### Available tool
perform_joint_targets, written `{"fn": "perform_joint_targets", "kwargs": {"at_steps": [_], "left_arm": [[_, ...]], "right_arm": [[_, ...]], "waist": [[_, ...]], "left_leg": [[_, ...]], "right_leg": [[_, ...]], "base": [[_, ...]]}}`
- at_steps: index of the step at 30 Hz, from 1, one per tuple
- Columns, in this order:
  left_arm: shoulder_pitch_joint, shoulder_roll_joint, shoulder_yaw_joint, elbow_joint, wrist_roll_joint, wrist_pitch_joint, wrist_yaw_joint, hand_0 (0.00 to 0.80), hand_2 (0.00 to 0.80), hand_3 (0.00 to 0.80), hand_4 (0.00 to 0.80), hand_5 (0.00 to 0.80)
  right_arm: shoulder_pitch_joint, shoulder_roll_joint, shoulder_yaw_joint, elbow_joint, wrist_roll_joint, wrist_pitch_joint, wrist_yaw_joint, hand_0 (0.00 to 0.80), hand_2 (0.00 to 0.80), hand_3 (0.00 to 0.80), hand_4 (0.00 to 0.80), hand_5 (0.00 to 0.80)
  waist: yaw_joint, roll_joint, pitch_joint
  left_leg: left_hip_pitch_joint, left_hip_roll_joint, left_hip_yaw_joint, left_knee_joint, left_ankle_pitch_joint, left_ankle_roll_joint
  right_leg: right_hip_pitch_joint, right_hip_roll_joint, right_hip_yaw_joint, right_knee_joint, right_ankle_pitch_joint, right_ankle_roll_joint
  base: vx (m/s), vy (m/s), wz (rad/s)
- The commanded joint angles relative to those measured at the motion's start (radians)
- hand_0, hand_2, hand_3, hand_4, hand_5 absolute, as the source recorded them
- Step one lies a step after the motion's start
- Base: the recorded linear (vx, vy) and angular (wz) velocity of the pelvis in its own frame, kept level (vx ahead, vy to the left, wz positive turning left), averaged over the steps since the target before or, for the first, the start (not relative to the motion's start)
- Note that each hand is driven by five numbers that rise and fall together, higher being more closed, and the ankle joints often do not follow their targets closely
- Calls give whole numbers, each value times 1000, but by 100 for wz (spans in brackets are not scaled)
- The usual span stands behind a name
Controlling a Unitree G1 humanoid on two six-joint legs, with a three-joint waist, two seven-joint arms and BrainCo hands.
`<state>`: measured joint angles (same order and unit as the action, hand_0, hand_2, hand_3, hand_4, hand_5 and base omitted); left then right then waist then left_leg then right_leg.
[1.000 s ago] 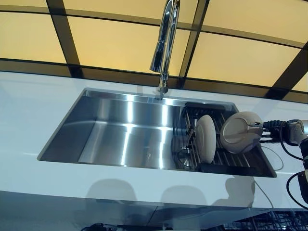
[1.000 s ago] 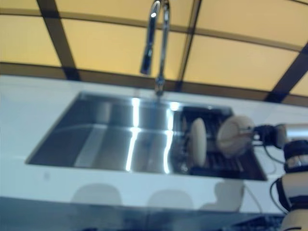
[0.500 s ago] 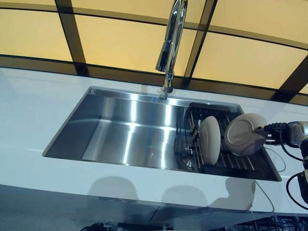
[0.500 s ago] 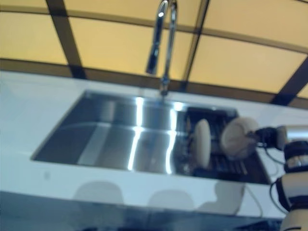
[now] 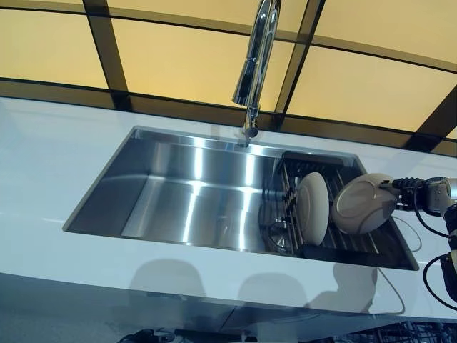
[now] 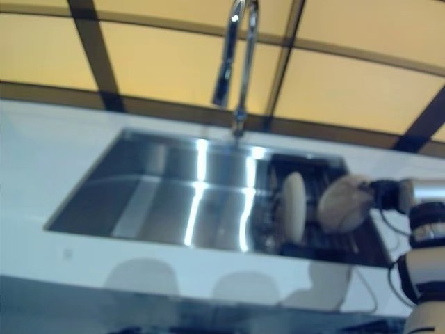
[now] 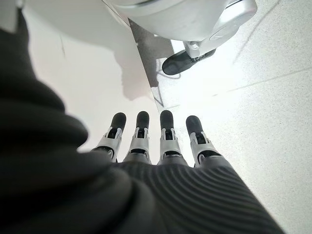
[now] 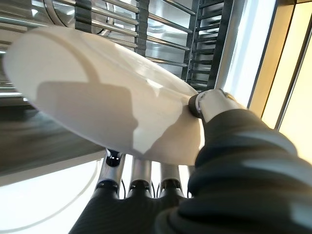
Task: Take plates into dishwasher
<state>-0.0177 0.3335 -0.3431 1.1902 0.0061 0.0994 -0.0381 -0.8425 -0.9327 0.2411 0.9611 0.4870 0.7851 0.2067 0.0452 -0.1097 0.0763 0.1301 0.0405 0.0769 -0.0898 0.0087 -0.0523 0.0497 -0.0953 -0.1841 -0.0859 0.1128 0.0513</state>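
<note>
A white plate (image 5: 364,204) is held in my right hand (image 5: 408,194) just above the dark wire rack (image 5: 300,163) at the right end of the sink. In the right wrist view the thumb (image 8: 209,102) presses on the plate's (image 8: 97,97) rim and the fingers (image 8: 141,178) lie beneath it. The plate is tilted. A second white plate (image 5: 313,207) stands on edge in the rack, just left of the held one. My left hand (image 7: 146,146) shows clearly only in its wrist view, with straight fingers, empty, hanging over a pale floor.
The steel sink (image 5: 178,193) is sunk into a white counter (image 5: 43,157). A tall chrome faucet (image 5: 253,71) rises behind its middle. Yellow window panes with dark frames stand behind the counter.
The held plate has tilted a little but barely shifted above the rack. The whole picture has shifted a little, so the camera moved. The plate in the rack stays put.
</note>
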Motion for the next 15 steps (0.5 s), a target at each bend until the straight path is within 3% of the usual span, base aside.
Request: {"fn": "perform_joint_targets", "kwargs": {"at_steps": [1,9,15], "left_arm": [[-53,17,-75,1,-34,-6,11,0,0,0,0,0],[-47,21,-73,-7,-41,-3,13,0,0,0,0,0],[-32,23,-61,-9,-47,-11,17,0,0,0,0,0]], "right_arm": [[-125,-26,23,15,31,-69,-73,800,800,800,800,800],[-125,-35,14,-100,128,-144,-150,800,800,800,800,800],[-97,-55,-15,-247,191,-285,-234,800,800,800,800,800]], "waist": [[20,-10,10],[11,-10,14],[-3,-10,19]], "left_leg": [[-7,-19,96,3,-16,45],[-3,-16,103,3,-16,44],[-3,-19,106,4,-18,46]], "right_leg": [[38,-27,-7,66,-51,60],[35,-30,-8,73,-52,62],[30,-33,-3,81,-52,64]], "base": [[0,0,0],[0,0,0],[0,0,0]]}}
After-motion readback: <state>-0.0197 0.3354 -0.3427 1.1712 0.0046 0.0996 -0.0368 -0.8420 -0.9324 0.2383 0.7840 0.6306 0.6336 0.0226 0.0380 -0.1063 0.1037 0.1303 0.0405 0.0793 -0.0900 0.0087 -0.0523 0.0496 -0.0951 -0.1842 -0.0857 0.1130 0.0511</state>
